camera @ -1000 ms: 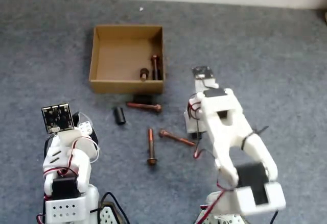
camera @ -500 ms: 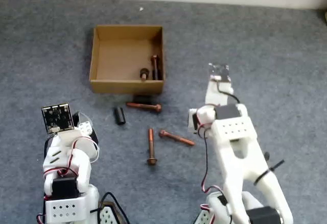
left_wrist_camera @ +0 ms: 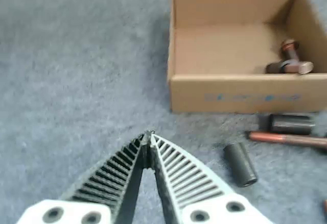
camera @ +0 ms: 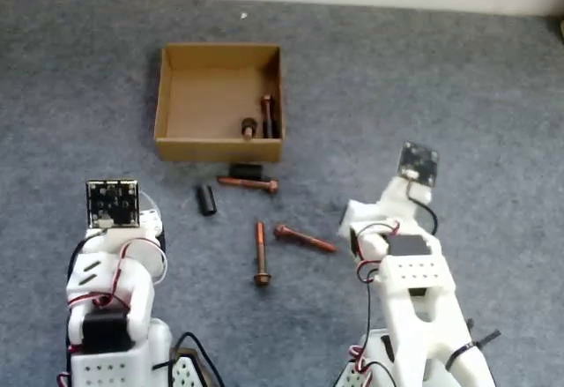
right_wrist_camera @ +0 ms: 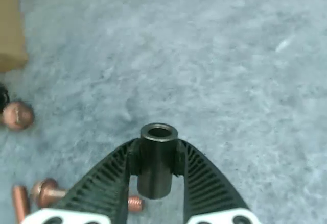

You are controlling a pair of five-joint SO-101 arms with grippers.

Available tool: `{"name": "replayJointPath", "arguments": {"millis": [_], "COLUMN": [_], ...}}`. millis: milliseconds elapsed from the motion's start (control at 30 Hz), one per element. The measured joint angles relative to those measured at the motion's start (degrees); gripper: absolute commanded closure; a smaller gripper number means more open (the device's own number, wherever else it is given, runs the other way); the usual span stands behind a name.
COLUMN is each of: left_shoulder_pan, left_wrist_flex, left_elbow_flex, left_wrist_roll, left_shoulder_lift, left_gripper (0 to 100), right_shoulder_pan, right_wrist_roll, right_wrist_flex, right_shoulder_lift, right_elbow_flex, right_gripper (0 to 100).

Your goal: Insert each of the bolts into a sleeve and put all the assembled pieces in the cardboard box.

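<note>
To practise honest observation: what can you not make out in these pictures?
Left wrist view: the front wall of the box hides the lower parts of the pieces inside, so their number is unclear.
Right wrist view: the bolts are cut off by the picture's edge and partly covered by the right gripper.
High view: the right arm covers the sleeve it holds.

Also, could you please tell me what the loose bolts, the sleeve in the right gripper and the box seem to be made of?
Bolts: likely copper-plated metal, given the reddish-brown sheen. Sleeve: dark, smooth, matte tube, either black plastic or blackened metal; the look leaves it open. Box: plain brown cardboard, matte, with thin flat walls.
</note>
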Motion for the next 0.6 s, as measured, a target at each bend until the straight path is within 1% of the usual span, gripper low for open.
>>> {"name": "replayJointPath", "arguments": {"millis": [100, 200, 300, 400, 500, 533, 600], "left_shoulder_pan": [4.22, 8.53, 11.69, 14.15, 17.32, 18.46, 20.84], "left_wrist_flex": [4.48, 8.0, 9.41, 9.41, 9.67, 9.67, 9.67], "left_elbow_flex": [-5.8, -10.64, -14.42, -18.37, -23.3, -24.88, -28.31], "left_wrist_roll": [-2.02, -2.46, -2.46, -2.46, -2.46, -2.02, 1.41], "left_shoulder_lift": [0.0, 0.09, 4.92, 13.98, 25.93, 29.8, 37.1], "left_gripper": [99, 99, 99, 99, 99, 99, 99], "right_shoulder_pan": [1.23, 2.29, 3.34, 5.1, 7.47, 8.44, 10.11], "right_wrist_roll": [-0.88, -1.14, -1.14, -1.14, -1.14, -1.14, -1.14], "right_wrist_flex": [-0.09, -0.09, -0.09, -0.35, -2.37, -2.99, -3.69], "right_shoulder_lift": [0.0, 0.0, 0.0, 0.0, 0.0, 0.0, 0.0], "right_elbow_flex": [0.0, 0.0, 0.0, 0.0, 0.0, 0.0, 0.0], "right_gripper": [99.3, 99.3, 99.3, 99.3, 99.3, 99.3, 99.3]}}
